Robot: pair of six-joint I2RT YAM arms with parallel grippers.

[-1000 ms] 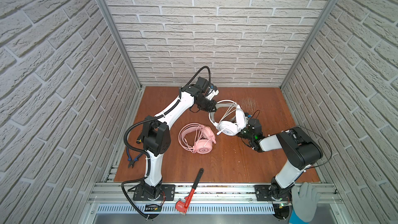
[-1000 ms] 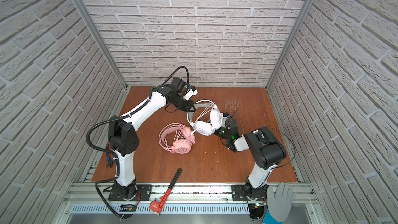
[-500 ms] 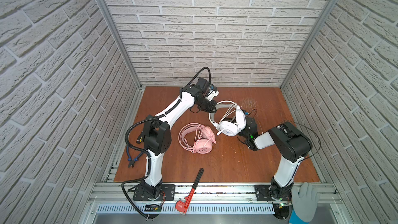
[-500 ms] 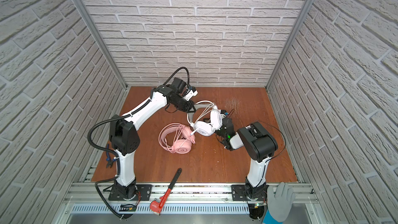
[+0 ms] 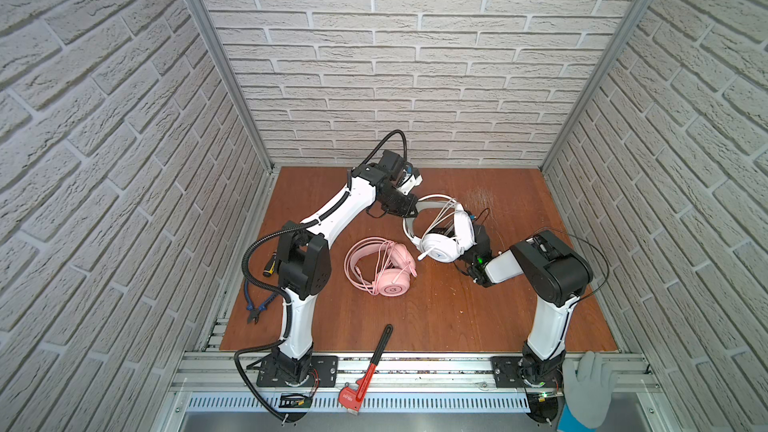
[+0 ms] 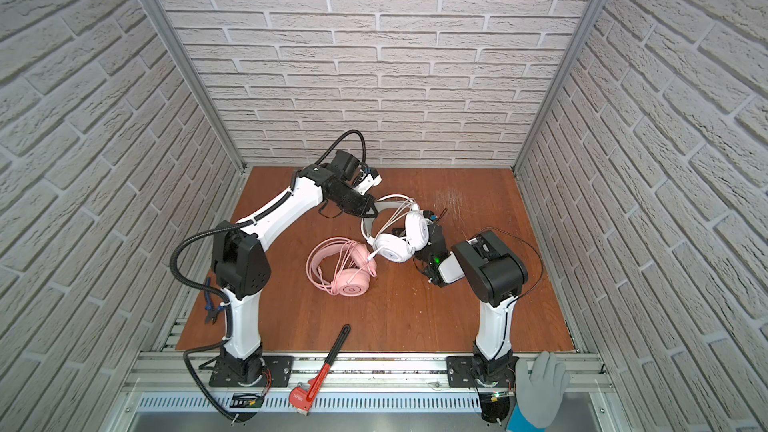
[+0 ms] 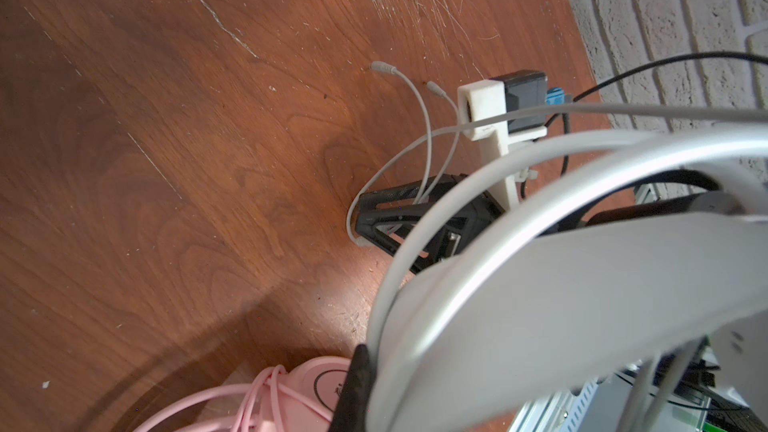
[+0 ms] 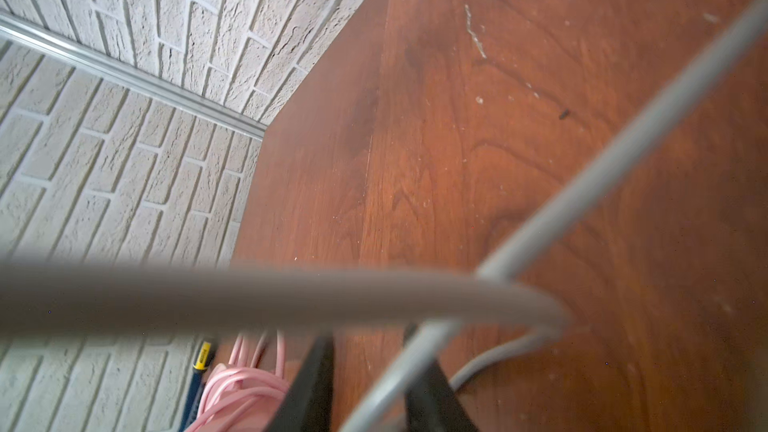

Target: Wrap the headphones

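Holding the white headset (image 5: 440,245) by its headband (image 7: 582,284), your left gripper (image 5: 410,209) is clamped fully closed on the band. The headset sits toward the back middle of the table (image 5: 457,326).

Your right gripper (image 7: 361,218) is tucked just behind the earcups. Its black fingers (image 8: 309,384) stand on either side of the grey cable (image 8: 582,193) with a narrow gap. They do not pinch it yet.

The pink headset (image 5: 384,268) lies flat just beside the white one, on your left arm's side, with its cable looped over it.

Markings: the white earcup carries a small triangular emblem and the pink earcup a round one. Neither reads as text. The pipe wrench (image 5: 370,363) straddles the front edge, and the lettering on its red head is too small to read.
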